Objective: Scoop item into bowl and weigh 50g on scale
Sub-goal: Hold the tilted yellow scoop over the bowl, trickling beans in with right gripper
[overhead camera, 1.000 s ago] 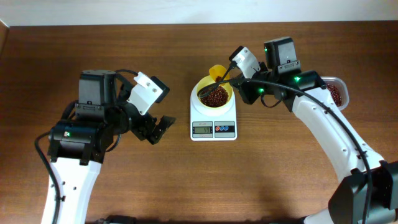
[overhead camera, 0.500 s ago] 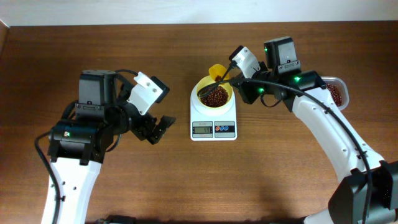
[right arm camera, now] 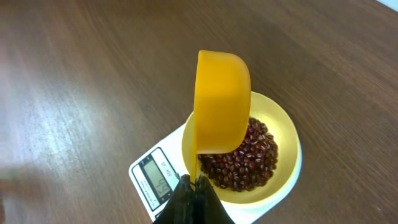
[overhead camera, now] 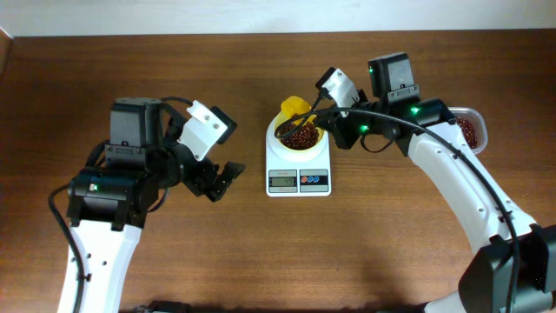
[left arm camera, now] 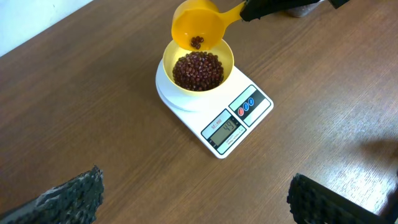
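We are looking at a dark wooden worktop [overhead camera: 174, 261] below a pale wall [overhead camera: 261, 13]; the white scale [overhead camera: 298, 178] is carrying the yellow bowl [left arm camera: 227, 61] of red-brown beans [overhead camera: 298, 136]. Our right arm [overhead camera: 452, 174] is bending toward it, the right tool [overhead camera: 328, 111] clenching the handle of a yellow scoop [overhead camera: 295, 107] tilted over the bowl's far rim. Our left tool [overhead camera: 221, 178] is hovering released, left of the scale.
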Robot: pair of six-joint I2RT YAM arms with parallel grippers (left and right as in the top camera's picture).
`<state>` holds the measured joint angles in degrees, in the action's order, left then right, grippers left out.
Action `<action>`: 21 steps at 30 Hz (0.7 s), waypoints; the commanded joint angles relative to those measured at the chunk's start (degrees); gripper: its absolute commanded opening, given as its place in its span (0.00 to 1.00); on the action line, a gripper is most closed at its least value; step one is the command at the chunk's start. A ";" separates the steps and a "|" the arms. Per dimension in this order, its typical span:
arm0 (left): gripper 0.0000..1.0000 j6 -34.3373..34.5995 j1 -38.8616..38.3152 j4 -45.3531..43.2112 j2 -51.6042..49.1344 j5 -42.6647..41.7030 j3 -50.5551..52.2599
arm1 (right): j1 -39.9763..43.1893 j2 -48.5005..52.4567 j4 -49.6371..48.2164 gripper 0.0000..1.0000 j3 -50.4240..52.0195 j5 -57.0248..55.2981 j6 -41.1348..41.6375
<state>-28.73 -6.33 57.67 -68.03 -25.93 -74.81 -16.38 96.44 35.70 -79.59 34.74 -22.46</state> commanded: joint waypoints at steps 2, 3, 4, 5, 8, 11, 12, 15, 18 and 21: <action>0.99 -0.74 0.22 -0.07 0.22 0.26 -1.01 | -0.22 0.26 -0.17 0.04 -0.13 2.12 0.42; 0.99 -0.74 0.22 -0.07 0.22 0.26 -1.01 | -0.20 0.26 -0.17 0.04 -0.13 2.12 0.39; 0.99 -0.74 0.22 -0.07 0.22 0.24 -1.01 | -0.13 0.26 -0.20 0.04 -0.13 2.14 0.39; 0.99 -0.74 0.22 -0.07 0.24 0.24 -1.01 | -0.09 0.26 -0.20 0.04 -0.13 2.12 0.39; 0.99 -0.74 0.22 -0.07 0.22 0.24 -1.01 | -0.11 0.26 -0.20 0.04 -0.13 2.03 0.37; 0.99 -0.74 0.22 -0.07 0.22 0.26 -1.01 | -0.17 0.42 0.04 0.04 -0.13 -7.54 -1.46; 0.99 -0.74 0.22 -0.07 0.24 0.26 -1.01 | -0.39 0.42 0.48 0.04 -0.13 -11.63 -4.74; 0.99 -0.74 0.22 -0.07 0.22 0.26 -1.01 | -0.85 0.37 0.48 0.04 -0.13 -9.44 -5.62; 0.99 -0.72 0.22 -0.07 0.22 0.26 -1.01 | -0.85 0.37 0.44 0.04 -0.13 -8.33 -5.62; 0.99 -0.74 0.22 -0.07 0.22 0.26 -1.01 | -0.85 0.37 0.46 0.04 -0.13 -7.93 -5.62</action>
<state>-28.73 -6.33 57.67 -68.03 -25.91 -74.81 -16.60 96.49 36.14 -79.59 25.58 -27.44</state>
